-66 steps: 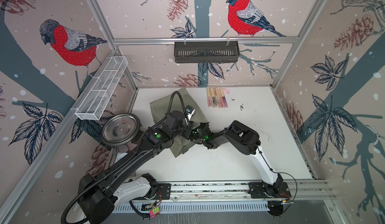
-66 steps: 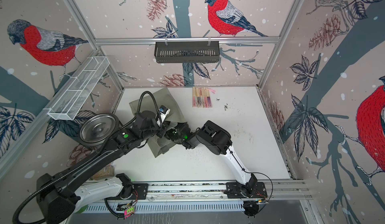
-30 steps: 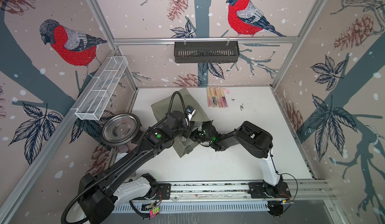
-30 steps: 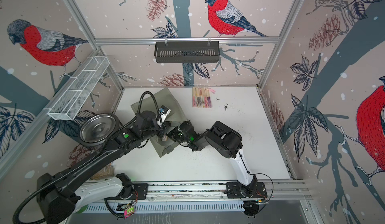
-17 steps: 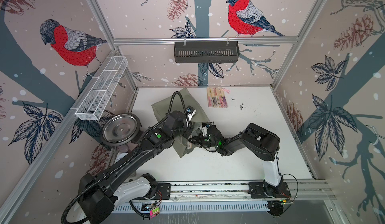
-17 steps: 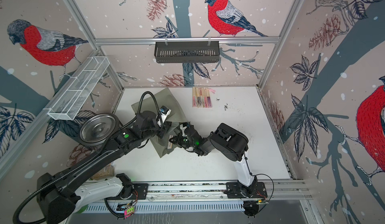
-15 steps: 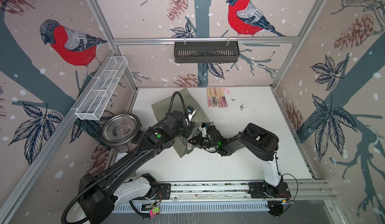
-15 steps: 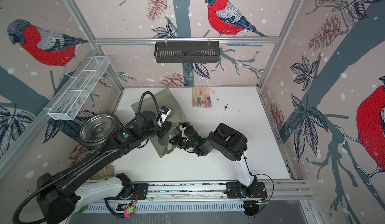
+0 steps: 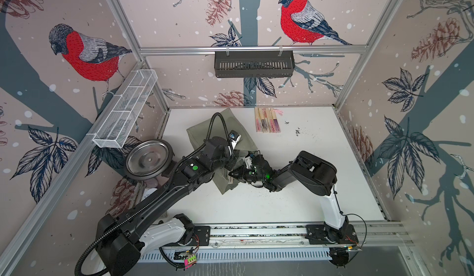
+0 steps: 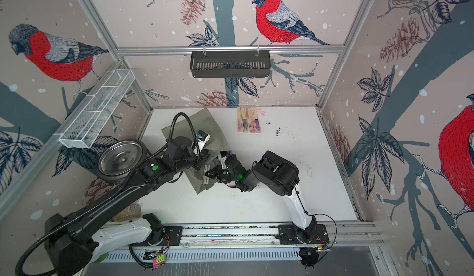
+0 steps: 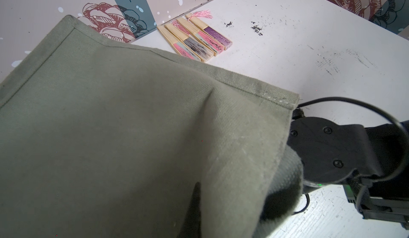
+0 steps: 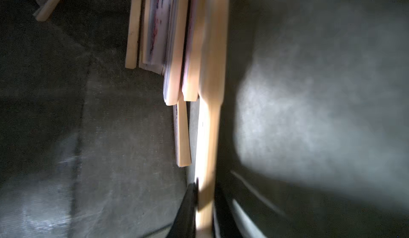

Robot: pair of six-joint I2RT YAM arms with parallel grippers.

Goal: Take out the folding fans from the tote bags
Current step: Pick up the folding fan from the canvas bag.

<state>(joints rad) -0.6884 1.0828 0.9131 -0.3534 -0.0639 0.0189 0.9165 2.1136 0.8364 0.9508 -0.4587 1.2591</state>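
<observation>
The olive tote bag lies left of the table's middle, and its cloth fills the left wrist view. My left gripper is shut on a pinch of the bag's fabric near its mouth. My right gripper reaches into the bag's mouth and is closing on a pale bamboo folding fan. Several more fans lie inside the bag beside it. Several folding fans lie side by side on the table at the back wall.
A black slotted basket hangs on the back wall. A white wire-mesh tray is fixed to the left wall, with a steel bowl below it. Dark crumbs speckle the table right of the laid-out fans.
The right arm's elbow has swung out to the right and forward while its gripper stayed at the bag's mouth. The left arm keeps its hold on the bag.
</observation>
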